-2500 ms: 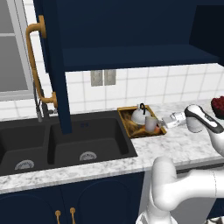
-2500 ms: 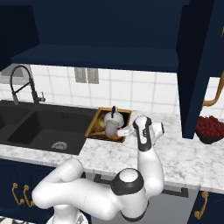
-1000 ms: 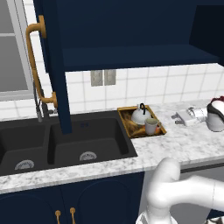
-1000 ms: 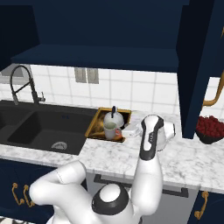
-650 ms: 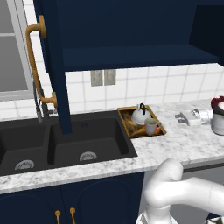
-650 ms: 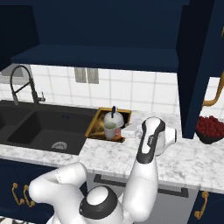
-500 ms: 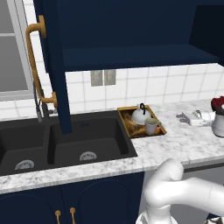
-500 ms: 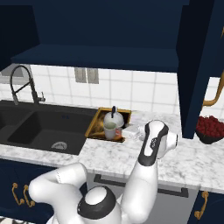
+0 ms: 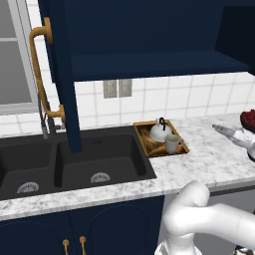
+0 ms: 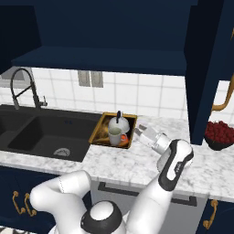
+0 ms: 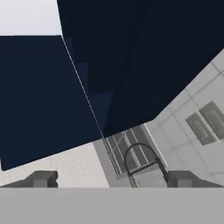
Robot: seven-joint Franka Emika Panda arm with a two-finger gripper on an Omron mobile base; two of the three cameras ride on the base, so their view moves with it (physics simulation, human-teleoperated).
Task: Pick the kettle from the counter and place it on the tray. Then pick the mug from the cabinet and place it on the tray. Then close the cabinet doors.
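Note:
The white-silver kettle and the grey-beige mug both stand in the wooden-rimmed tray on the marbled counter. My gripper hovers over the counter to the right of the tray, open and empty, pointing back toward it. In the hand view the gripper has its fingertips wide apart, and the sink faucet shows low between them. The navy cabinet stands open, with its left door and right door swung out.
A black double sink with a faucet takes the counter left of the tray. A dark bowl of red fruit sits at the far right under the open right door. Low navy cupboards with brass knobs run below.
The arm has swung right, drawing the open gripper away from the tray. Kettle and mug have stayed in place on the tray.

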